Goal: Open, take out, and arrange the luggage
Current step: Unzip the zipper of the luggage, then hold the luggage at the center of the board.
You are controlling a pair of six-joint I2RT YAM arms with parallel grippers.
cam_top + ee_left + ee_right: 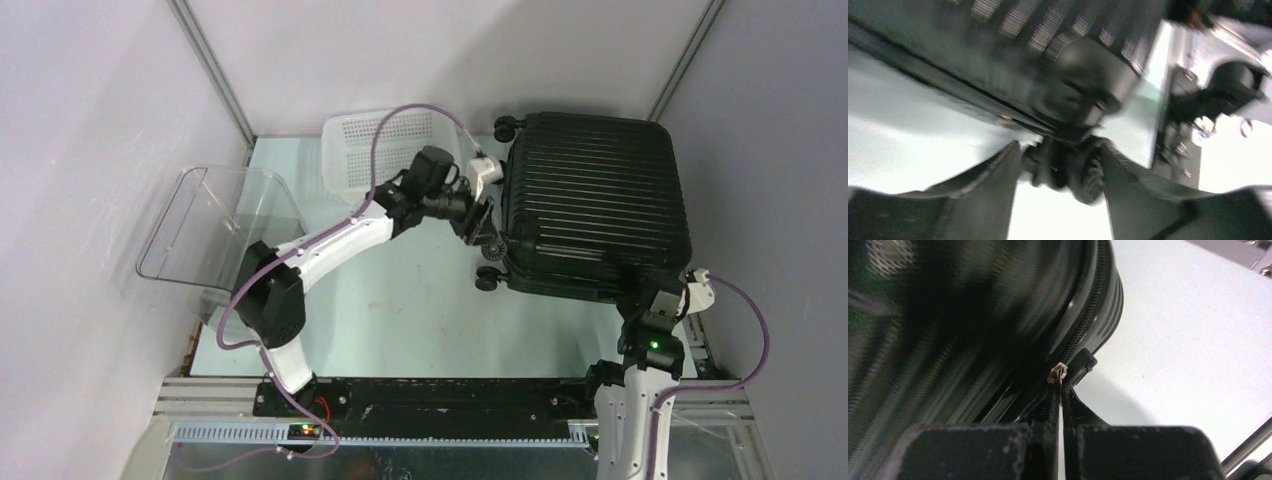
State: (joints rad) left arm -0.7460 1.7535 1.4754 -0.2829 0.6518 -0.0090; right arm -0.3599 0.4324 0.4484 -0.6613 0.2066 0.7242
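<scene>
With the right gripper (1060,391) pinching the zipper pull (1057,373), we draw it steadily along the luggage (600,190) seam; the left gripper (1063,162), jaws spread astride a wheel (1087,175), should brace the shell.

Camera set-up: three views.
Top external looks down from high behind, taking in the whole table (420,300); the wrist cameras sit close against the luggage (595,200), left at a wheel (1083,172), right at the zipper (1083,325). Luggage shared by all.

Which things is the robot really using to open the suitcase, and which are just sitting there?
For the job:
suitcase
zip pull, pinched by the right gripper
wheel, straddled by the open left gripper

Just sitting there for now:
white basket
clear plastic box
</scene>
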